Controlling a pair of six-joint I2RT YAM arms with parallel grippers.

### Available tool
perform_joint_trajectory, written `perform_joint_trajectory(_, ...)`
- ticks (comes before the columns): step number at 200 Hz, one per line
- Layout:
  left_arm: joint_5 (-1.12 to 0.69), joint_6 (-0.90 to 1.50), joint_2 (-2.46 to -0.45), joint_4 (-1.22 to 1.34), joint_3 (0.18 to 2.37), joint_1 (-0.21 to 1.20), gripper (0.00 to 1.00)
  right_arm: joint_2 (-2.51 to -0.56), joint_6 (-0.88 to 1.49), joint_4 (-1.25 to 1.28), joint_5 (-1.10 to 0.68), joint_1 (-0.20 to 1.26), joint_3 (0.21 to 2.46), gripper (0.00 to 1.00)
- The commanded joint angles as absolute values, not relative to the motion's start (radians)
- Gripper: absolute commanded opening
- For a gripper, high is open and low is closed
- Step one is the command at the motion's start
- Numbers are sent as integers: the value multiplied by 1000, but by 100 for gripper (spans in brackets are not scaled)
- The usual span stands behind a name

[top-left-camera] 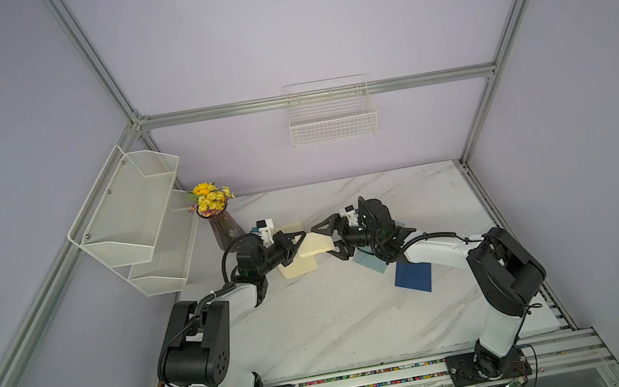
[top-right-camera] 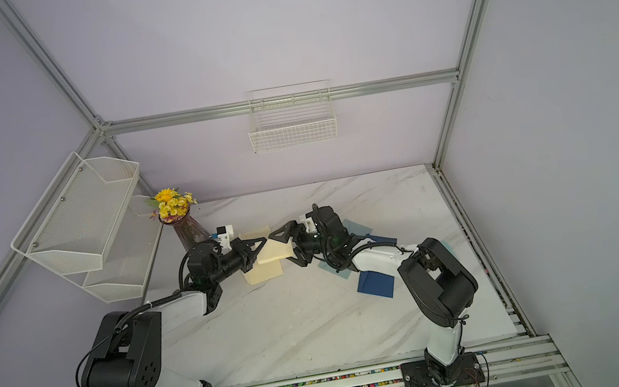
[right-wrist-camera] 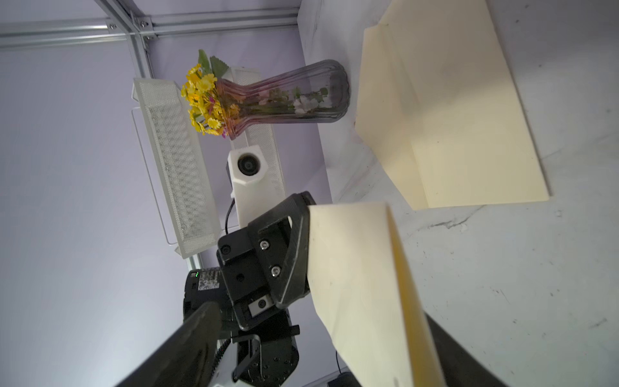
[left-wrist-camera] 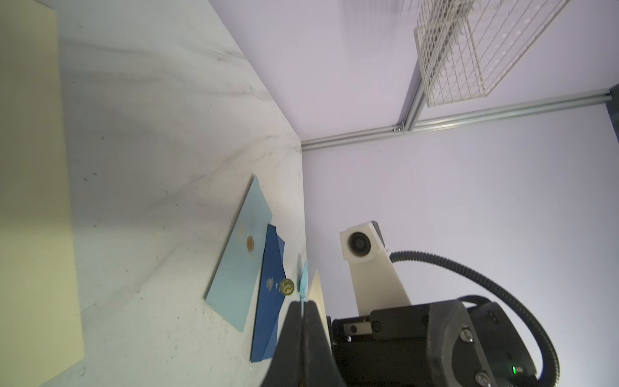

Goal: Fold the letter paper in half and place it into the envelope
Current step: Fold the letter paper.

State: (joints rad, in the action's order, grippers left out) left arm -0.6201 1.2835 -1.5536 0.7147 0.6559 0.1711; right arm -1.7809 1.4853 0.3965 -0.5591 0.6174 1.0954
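Cream letter paper (top-left-camera: 316,245) hangs pinched in the outstretched left tool (top-left-camera: 303,233), facing the wide-open right tool (top-left-camera: 327,244).

Lilac walls (top-left-camera: 272,19), aluminium frame (top-left-camera: 223,111); white wire basket (top-left-camera: 333,123) on back wall; mesh shelf (top-left-camera: 126,215) on left wall; flower vase (top-left-camera: 226,233) at back-left corner of marble desk (top-left-camera: 320,327).

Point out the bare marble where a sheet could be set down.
Widest free patch: front-centre marble table, bordered by the front rail, the cream sheets and the dark blue envelope. Also free: back right, behind the right gripper. Crowded: the middle band from the flower vase to the light blue envelope.
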Motion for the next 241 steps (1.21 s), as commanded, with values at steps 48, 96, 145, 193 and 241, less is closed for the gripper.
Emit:
perform_joint_trajectory(48,-70,1295,-1383,518,696,259,0,-1866,1803,599,-261,675,1133,80)
perform_joint_trajectory(96,126,1314,-1364,406,725,345,0,-1928,1889,667,-156,723,1165,76)
perform_joint_trajectory(145,217,1307,-1348,338,740,410,0,-1927,1895,695,-92,741,1168,48)
perform_joint_trajectory(193,224,1296,-1342,328,729,422,0,-1886,1910,645,-53,768,1129,27)
perform_joint_trajectory(241,226,1295,-1336,314,712,423,0,-1901,1929,641,-47,787,1132,11)
